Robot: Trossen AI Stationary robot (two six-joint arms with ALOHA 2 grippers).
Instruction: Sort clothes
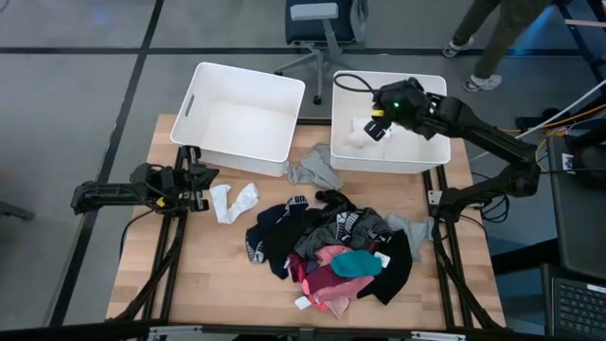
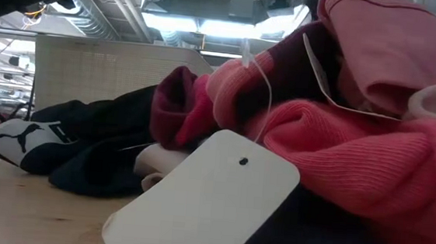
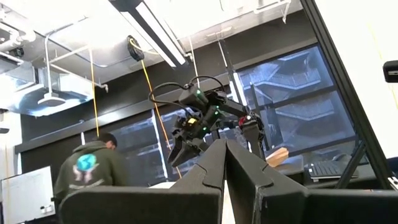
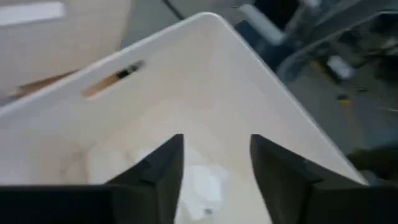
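Note:
The clothes lie heaped (image 1: 331, 251) on the near right of the wooden table: black, grey, pink, maroon and teal pieces. In the low view a pink piece (image 2: 356, 148) with a white tag (image 2: 204, 199) fills the foreground. A white piece (image 1: 232, 201) lies alone at the left, and a grey one (image 1: 312, 170) rests against the bins. My right gripper (image 1: 375, 128) (image 4: 216, 140) hangs open over the right white bin (image 1: 388, 163). A white garment (image 1: 357, 134) (image 4: 202, 186) lies inside the bin below its fingers. My left gripper (image 1: 204, 185) (image 3: 225, 144) waits shut at the table's left.
A second white bin (image 1: 241, 114) stands at the far left beside the right one. Beyond the table's far edge are an office chair (image 1: 322, 28) and a person's legs (image 1: 492, 43). Bare wood shows at the table's near left (image 1: 180, 275).

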